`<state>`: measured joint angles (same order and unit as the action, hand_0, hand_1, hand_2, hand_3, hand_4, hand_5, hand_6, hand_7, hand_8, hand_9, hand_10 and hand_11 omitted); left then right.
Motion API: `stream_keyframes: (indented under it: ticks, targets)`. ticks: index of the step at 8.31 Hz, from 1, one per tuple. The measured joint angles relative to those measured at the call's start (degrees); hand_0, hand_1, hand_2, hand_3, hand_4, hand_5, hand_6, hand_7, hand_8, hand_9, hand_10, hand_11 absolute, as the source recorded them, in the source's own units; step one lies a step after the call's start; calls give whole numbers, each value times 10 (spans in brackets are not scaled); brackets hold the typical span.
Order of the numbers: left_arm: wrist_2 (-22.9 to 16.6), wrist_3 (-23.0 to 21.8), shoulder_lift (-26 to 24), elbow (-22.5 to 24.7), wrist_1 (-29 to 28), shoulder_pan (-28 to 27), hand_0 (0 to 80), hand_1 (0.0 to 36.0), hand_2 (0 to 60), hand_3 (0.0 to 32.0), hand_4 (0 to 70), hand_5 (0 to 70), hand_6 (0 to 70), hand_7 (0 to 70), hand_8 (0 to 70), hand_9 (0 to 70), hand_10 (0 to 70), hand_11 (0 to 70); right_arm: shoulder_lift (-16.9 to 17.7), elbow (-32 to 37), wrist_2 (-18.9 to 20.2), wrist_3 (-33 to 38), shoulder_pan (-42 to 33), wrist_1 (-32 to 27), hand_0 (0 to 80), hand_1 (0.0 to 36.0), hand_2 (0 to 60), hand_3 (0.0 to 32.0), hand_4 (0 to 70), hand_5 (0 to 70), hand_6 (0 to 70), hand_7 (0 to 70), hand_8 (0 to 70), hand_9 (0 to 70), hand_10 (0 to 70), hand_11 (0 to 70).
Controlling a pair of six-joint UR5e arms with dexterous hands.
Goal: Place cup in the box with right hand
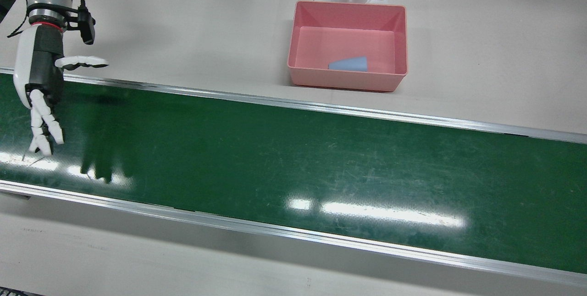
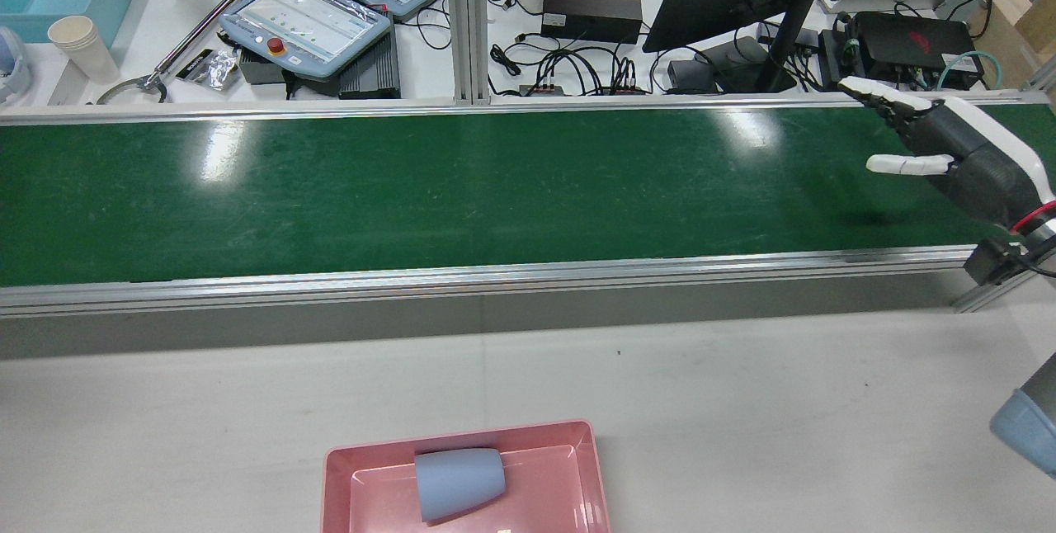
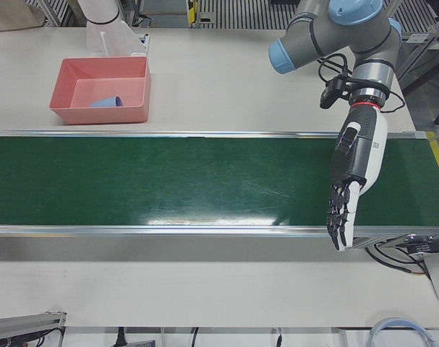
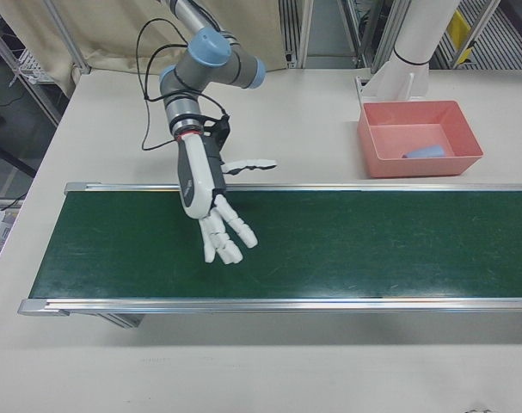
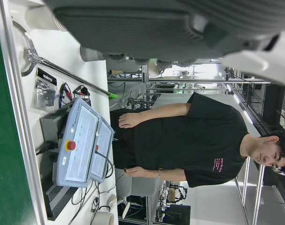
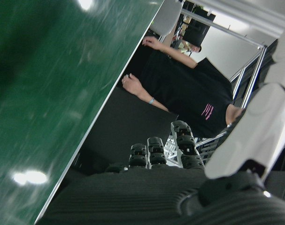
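blue cup (image 2: 459,483) lying on its side in the pink box (image 2: 586,467) on the worktop (image 2: 742,401), nearest in the rear view. beyond, right robot hand (image 4: 216,205) spread, empty, over the green belt (image 4: 372,245). left robot hand (image 3: 353,173) spread too, shown only by left-front view.

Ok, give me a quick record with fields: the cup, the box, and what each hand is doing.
cup: blue, lying on its side inside the box
box: pink, on the table beside the belt
right hand: open, empty, over the belt, far from the box
left hand: open, empty, over the belt's other end
task state: cup already in the box
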<state>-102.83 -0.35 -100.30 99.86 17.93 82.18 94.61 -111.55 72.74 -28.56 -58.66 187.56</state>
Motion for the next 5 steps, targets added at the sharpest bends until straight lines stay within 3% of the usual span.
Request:
stream_keyframes:
  ticks: [3,5]
  targets:
    - [0,0,0,1,0,0,0,0,0,0,0,0,0,0,0,0,0,0,-1,140,27,46,-103,-82,381,95,110,0,0,31,36,96,41,83,2,14]
    - [0,0,0,1,0,0,0,0,0,0,0,0,0,0,0,0,0,0,-3,170,33,61,-127,-91,408,115,133,0,0,31,47,170,26,71,0,0]
